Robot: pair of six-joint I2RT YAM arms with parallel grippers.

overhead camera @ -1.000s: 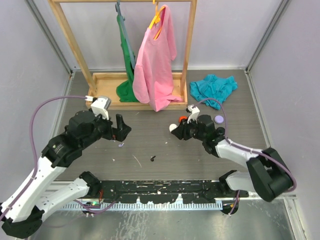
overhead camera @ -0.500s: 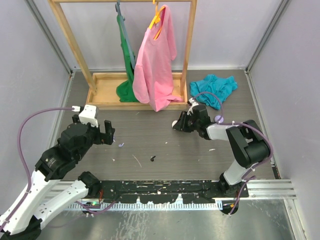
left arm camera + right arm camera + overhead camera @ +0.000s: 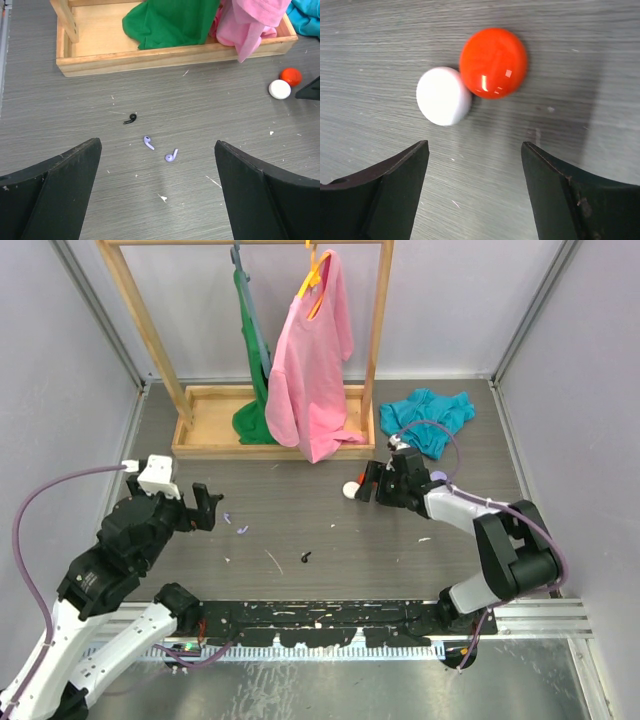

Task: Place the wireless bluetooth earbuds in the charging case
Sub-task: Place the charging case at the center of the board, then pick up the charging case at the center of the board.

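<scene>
Earbuds (image 3: pixel 171 156) loose on the table (image 3: pixel 320 525); both grippers open and empty.

Two lilac buds (image 3: pixel 241 530) lie left of centre, near each other but apart, with a black bud (image 3: pixel 130 118) just far-left of them. The left gripper (image 3: pixel 204 508) hovers beside them, jaws spread wide; in the wrist view the buds show on the table between its fingers (image 3: pixel 60 185). A second black bud (image 3: pixel 305 558) lies near centre, well apart from the rest. Right of centre, a white case (image 3: pixel 444 96) and a red case (image 3: pixel 493 62) sit touching each other, the red one on the far-right side, near the right corner of the tray (image 3: pixel 215 450). The right gripper (image 3: pixel 368 485) stands just beside them, jaws apart with nothing between, both cases beyond its fingertips.
</scene>
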